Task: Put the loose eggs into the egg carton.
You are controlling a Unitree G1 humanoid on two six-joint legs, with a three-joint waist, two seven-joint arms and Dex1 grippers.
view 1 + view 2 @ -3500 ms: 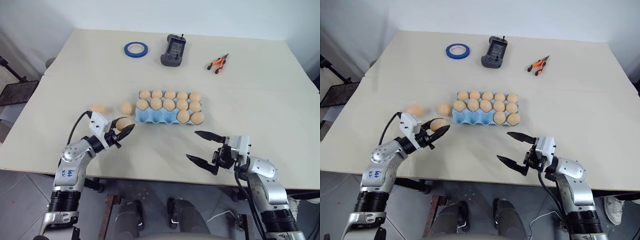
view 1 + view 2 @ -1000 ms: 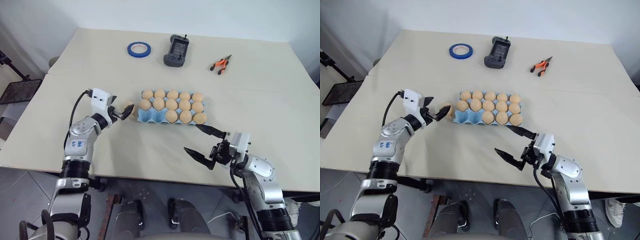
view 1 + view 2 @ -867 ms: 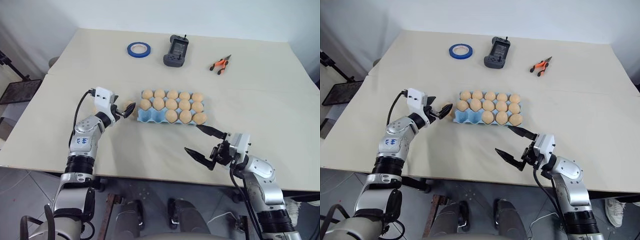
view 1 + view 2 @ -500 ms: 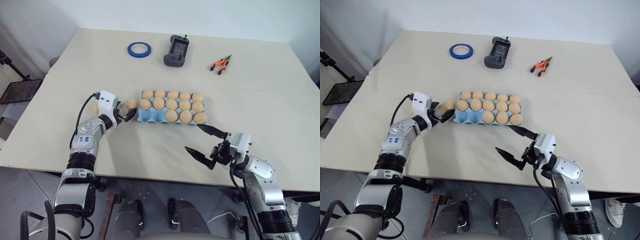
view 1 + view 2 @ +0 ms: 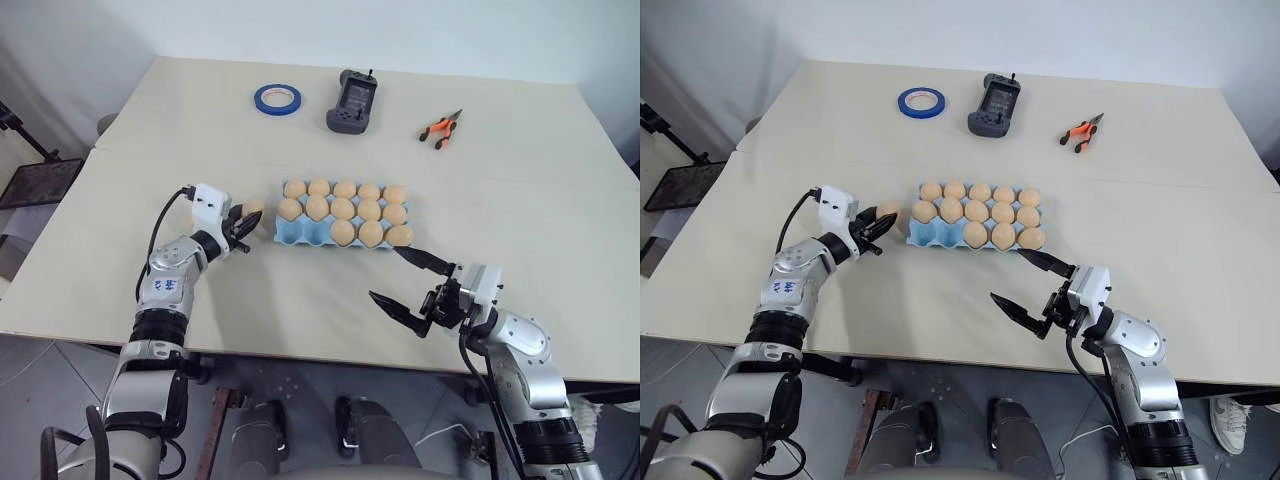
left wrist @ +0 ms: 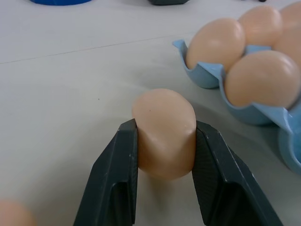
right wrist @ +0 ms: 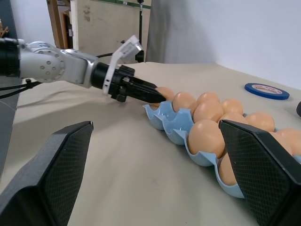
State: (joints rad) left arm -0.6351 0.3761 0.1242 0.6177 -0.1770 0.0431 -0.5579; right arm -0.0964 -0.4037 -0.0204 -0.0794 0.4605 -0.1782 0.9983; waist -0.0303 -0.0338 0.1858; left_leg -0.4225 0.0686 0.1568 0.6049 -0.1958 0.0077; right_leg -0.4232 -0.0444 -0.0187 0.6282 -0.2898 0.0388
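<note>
- My left gripper (image 6: 165,141), spread a second ago, has clamped a loose egg (image 6: 164,133) on the table just left of the egg carton (image 5: 300,233).
- Right gripper (image 5: 408,282) gapes empty.
- Carton holds thirteen eggs; two front-left cups empty.

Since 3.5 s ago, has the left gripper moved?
Yes. The left gripper moved a short way beside the egg carton, now shut on a loose egg.

pale tan eggs (image 5: 343,210), light-blue carton (image 5: 300,233), black fingers (image 6: 115,179)
</note>
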